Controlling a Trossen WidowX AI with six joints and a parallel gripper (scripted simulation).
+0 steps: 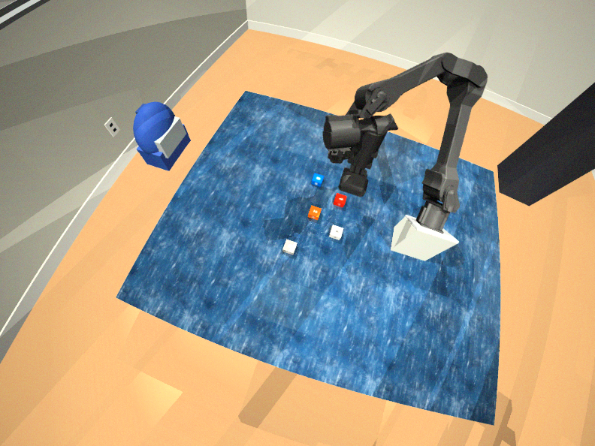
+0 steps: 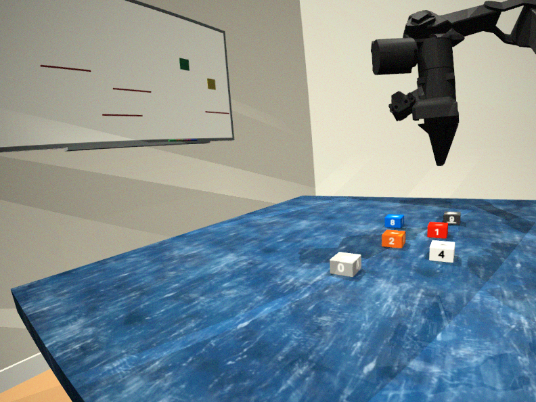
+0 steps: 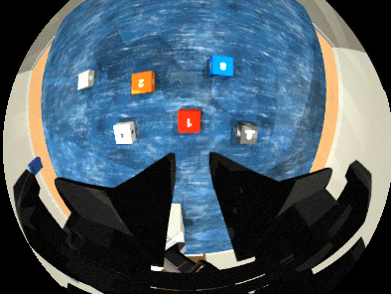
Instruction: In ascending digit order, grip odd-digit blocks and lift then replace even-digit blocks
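The black two-fingered hand (image 1: 353, 183) (image 2: 440, 163) (image 3: 192, 158) hangs well above the blue streaked counter (image 1: 297, 297) (image 2: 259, 328) (image 3: 194, 45), fingers parted with nothing between them. Beneath, the red cube-like block marked 1 (image 1: 339, 200) (image 2: 437, 230) (image 3: 189, 121) rests between the white 4 block (image 1: 336, 232) (image 2: 442, 252) (image 3: 124, 133) and the dark grey block (image 2: 451, 217) (image 3: 247, 133).

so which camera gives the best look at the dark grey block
The exterior view: the dark grey block shows its front face there, with a digit that looks like an underlined 9. The wrist view shows it too, but its pale mark is hard to read. The top view doesn't show it.
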